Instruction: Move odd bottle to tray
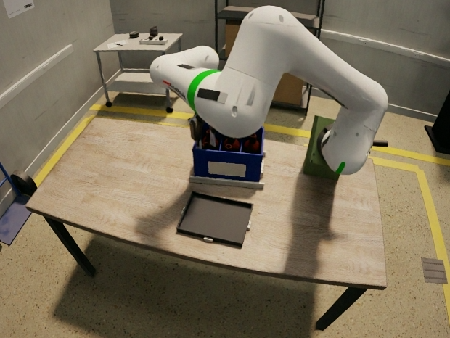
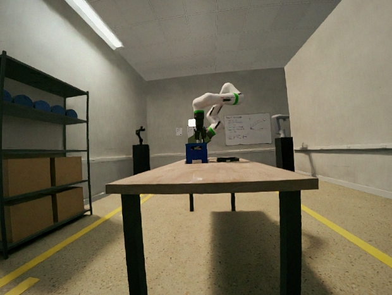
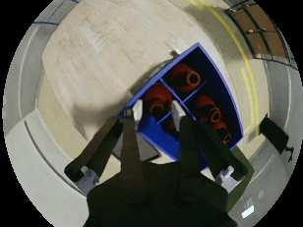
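The blue crate (image 1: 200, 167) (image 2: 196, 155) (image 3: 158, 136) stands on the table with red-brown bottles in its compartments. My gripper (image 1: 206, 141) (image 2: 200, 141) (image 3: 156, 106) points down into it and is open, its pale fingertips apart on either side of the neck of one bottle (image 3: 158, 94). That bottle stands in its compartment. Other bottles show in the wrist view: one (image 3: 183, 78) in a corner, one (image 3: 205, 104) and another (image 3: 220, 130) along the far side; one more is mostly hidden behind a finger. The dark tray (image 1: 218, 220) (image 2: 227, 159) holds nothing. Neck thickness differences cannot be told.
A pale rail (image 1: 225, 182) lies along the crate's front side, between crate and tray. Small metal pieces sit at the edges of crate and tray. The green robot base (image 1: 316, 159) stands right of the crate. Blue dividers separate the compartments closely around my fingers.
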Controlling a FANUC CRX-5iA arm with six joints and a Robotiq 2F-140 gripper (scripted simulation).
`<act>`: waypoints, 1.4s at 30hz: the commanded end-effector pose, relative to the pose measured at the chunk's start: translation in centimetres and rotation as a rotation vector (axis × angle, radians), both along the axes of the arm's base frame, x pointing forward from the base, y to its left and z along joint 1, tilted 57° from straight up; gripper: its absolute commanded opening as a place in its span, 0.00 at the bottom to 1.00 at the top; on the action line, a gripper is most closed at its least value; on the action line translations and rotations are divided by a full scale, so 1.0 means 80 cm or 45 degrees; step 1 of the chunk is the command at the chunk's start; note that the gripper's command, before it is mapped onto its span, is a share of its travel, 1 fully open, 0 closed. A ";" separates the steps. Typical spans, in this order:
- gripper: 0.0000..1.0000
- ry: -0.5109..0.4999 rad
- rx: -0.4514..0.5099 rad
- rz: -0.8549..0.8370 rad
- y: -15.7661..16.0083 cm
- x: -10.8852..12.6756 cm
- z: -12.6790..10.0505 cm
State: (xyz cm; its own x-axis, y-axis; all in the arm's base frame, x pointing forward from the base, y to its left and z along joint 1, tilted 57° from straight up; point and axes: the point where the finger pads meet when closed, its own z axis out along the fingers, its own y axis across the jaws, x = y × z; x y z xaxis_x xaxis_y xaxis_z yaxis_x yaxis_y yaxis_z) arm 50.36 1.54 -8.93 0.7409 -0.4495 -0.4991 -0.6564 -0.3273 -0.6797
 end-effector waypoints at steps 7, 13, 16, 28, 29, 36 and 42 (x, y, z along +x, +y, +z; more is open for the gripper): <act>0.44 -0.001 -0.001 -0.001 -0.002 0.000 0.001; 0.44 -0.001 -0.001 -0.001 -0.010 -0.001 0.006; 0.44 -0.001 -0.001 -0.001 -0.017 -0.002 0.010; 0.44 -0.001 -0.001 -0.001 -0.050 -0.008 0.032; 0.44 -0.001 -0.001 -0.001 -0.054 -0.009 0.034; 0.44 -0.001 -0.001 -0.001 -0.076 -0.013 0.049; 0.44 -0.001 -0.001 -0.001 -0.084 -0.014 0.054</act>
State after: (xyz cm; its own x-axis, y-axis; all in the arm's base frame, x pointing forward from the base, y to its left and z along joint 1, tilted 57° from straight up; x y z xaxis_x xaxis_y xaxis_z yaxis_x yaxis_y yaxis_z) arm 49.28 -4.74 -4.86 0.7408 -0.4495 -0.4991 -0.6565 -0.3273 -0.6797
